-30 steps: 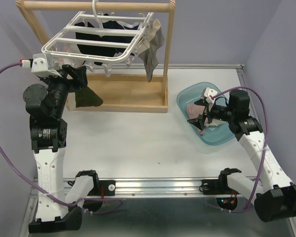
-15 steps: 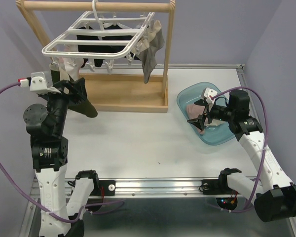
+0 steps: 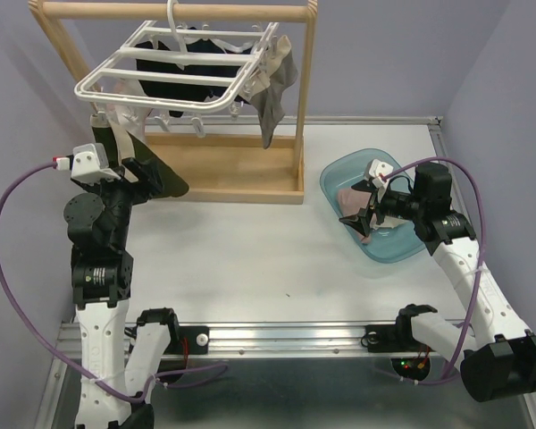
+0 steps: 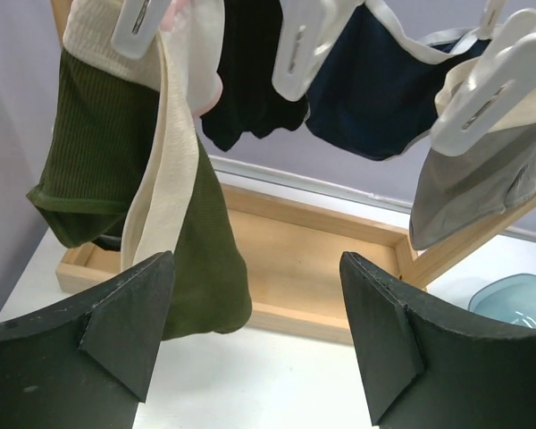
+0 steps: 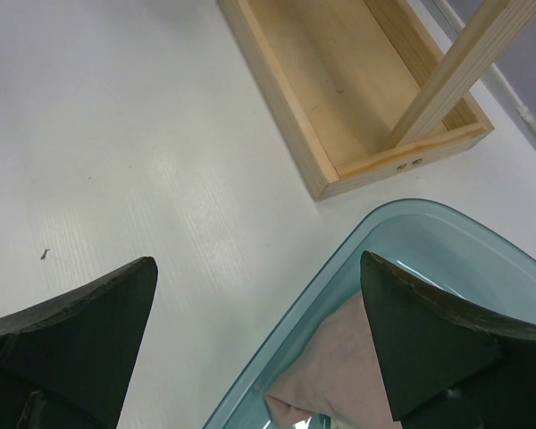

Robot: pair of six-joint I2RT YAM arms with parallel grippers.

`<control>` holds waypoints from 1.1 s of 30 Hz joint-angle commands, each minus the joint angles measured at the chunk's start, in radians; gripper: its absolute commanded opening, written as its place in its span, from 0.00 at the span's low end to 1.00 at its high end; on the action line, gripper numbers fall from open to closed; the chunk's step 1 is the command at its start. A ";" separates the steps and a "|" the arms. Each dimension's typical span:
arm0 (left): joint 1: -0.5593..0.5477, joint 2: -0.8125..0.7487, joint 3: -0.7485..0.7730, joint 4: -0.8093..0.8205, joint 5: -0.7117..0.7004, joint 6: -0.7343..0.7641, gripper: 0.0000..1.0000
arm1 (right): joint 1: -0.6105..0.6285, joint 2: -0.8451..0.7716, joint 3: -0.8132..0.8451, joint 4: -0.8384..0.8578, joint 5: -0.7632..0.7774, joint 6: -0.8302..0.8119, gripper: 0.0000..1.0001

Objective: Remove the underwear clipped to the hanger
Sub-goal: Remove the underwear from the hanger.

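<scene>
White plastic hanger (image 3: pixel 174 71) holds clipped underwear (image 4: pixel 375 89). Left fingers (image 4: pixel 98 335) spread wide, empty, near an olive piece (image 4: pixel 98 152). Right fingers (image 5: pixel 429 340) spread wide over a blue basin (image 5: pixel 447 241).

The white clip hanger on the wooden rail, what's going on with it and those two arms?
The left claw is open just below the hanger, facing the dark olive underwear, which hangs from a clip beside a cream piece. A black piece, a navy piece and a grey piece are clipped on too. The right claw is open over the blue basin, where a pink piece already lies.
</scene>
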 commanded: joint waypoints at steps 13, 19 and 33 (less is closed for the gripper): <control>0.038 0.062 -0.072 0.048 -0.204 -0.105 0.86 | 0.002 -0.015 -0.006 -0.011 -0.029 -0.024 1.00; 0.107 0.128 -0.072 0.059 -0.207 -0.105 0.88 | 0.004 -0.015 -0.004 -0.012 -0.034 -0.025 1.00; 0.157 0.187 -0.049 0.131 -0.213 0.017 0.89 | 0.004 -0.018 -0.003 -0.020 -0.037 -0.028 1.00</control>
